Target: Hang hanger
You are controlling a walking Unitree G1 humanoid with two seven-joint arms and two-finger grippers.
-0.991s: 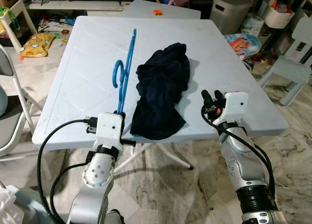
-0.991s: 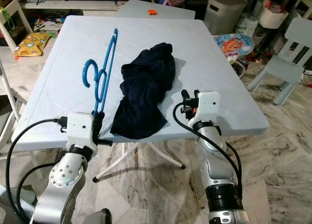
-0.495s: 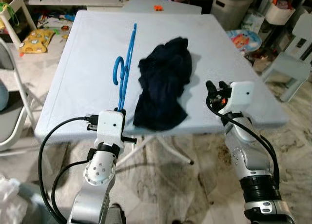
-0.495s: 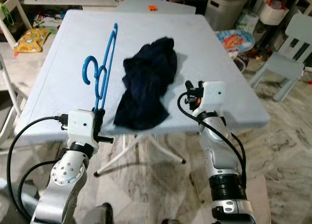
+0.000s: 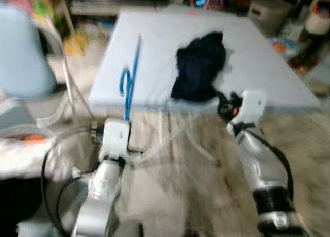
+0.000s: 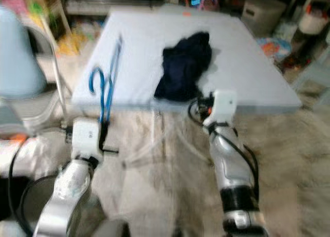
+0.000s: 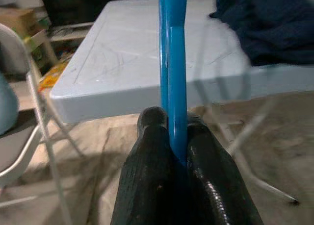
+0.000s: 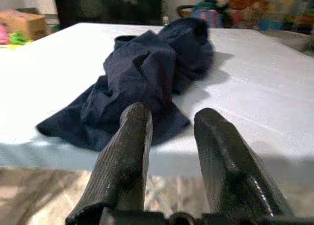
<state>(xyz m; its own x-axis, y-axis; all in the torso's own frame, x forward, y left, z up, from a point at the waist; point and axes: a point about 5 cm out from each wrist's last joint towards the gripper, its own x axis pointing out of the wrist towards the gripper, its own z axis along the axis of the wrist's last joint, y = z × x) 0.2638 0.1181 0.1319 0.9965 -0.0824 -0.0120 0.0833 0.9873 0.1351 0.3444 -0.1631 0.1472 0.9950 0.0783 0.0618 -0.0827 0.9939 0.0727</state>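
Two hands sit low in front of the table (image 5: 268, 66), off its near edge. Left hand (image 7: 175, 137) is clamped on the bottom end of the blue hanger (image 5: 131, 74), which it already carries. Hanger's long axis runs straight away from that hand, out over the table's left part, hook (image 5: 124, 81) partway up the bar on the left side. Right hand (image 8: 171, 137) is empty, fingers spread, pointing at the dark cloth (image 8: 142, 73) just beyond it on the table. Left arm is the one doing the job. Head views are badly blurred. No rail or rod to hang on can be made out. Far clutter is unreadable.
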